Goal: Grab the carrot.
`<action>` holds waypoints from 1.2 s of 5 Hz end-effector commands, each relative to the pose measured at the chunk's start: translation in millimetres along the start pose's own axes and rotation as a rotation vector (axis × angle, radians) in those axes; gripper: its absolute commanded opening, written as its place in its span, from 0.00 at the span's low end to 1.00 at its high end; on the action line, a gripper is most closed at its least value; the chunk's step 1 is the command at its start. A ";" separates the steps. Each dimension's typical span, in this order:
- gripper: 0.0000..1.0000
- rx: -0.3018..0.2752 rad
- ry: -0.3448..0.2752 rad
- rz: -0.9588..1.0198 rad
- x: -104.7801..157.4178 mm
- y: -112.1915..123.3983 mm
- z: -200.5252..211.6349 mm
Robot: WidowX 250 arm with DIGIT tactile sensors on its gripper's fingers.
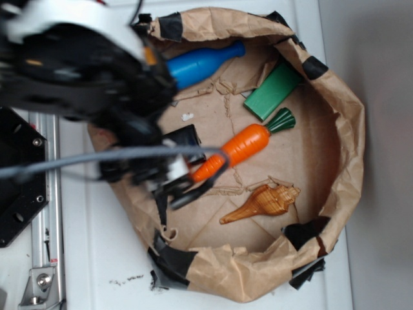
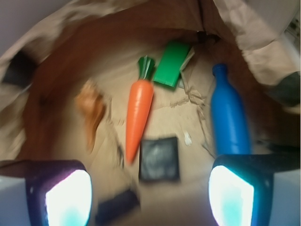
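The carrot (image 1: 240, 148) is glossy orange with a dark green ridged top. It lies on the brown paper in the middle of the paper-lined basin, with its tip pointing toward the arm. In the wrist view the carrot (image 2: 139, 112) lies ahead of the jaws, tip toward me, slightly left of centre. My gripper (image 1: 188, 186) hovers at the carrot's pointed end. It is open and empty, and in the wrist view the gripper (image 2: 150, 197) has its two pads wide apart at the bottom corners. The view is blurred.
A blue bottle (image 1: 203, 63) (image 2: 229, 117) lies at the basin's edge on my right. A green block (image 1: 274, 90) (image 2: 171, 63) lies by the carrot's top. A brown spiral seashell (image 1: 261, 203) (image 2: 91, 110) lies beside the carrot. A black square patch (image 2: 160, 158) is near the tip. Crumpled paper walls (image 1: 348, 129) surround everything.
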State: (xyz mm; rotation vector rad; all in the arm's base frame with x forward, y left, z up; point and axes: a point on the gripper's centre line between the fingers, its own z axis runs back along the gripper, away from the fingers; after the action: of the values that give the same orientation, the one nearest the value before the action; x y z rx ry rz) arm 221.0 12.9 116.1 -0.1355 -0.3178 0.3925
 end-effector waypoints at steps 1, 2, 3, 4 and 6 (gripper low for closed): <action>1.00 0.031 0.032 0.072 26.6 -1.6 -68.2; 1.00 0.026 0.019 0.045 42.4 -23.9 -74.2; 1.00 0.035 0.067 0.027 43.8 -36.6 -90.3; 1.00 0.067 0.131 0.008 35.4 -36.3 -108.2; 0.00 0.119 0.210 -0.027 34.3 -23.6 -101.6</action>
State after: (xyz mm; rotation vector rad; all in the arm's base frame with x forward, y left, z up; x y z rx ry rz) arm 284.2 -6.8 23.2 -0.0485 -0.0388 0.3656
